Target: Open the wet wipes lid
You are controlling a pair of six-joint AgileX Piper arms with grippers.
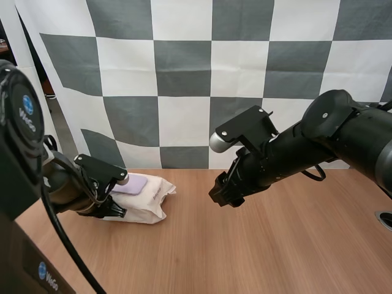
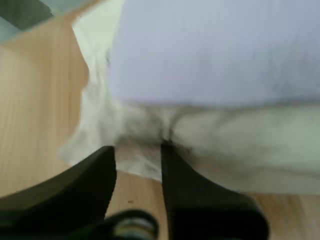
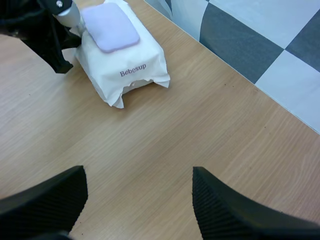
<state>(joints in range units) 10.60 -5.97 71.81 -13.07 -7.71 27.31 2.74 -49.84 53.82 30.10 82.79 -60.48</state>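
Note:
A white pack of wet wipes (image 1: pixel 146 203) with a flat lilac lid (image 1: pixel 130 184), shut, lies on the wooden table at the left. My left gripper (image 1: pixel 110 209) is at the pack's left end. In the left wrist view its fingers (image 2: pixel 185 185) stand a little apart, open, with the pack's crimped end seam (image 2: pixel 135 162) between the tips and the lid (image 2: pixel 215 50) just beyond. My right gripper (image 1: pixel 222 193) hovers over the table's middle, apart from the pack, with its fingers (image 3: pixel 225 205) wide open and nothing between them. From there the pack (image 3: pixel 131 67), its lid (image 3: pixel 110 26) and the left gripper (image 3: pixel 57 47) show ahead.
Bare wooden table (image 1: pixel 257 245) stretches between the pack and my right gripper and on to the right. A round fitting (image 1: pixel 386 219) sits at the table's right edge.

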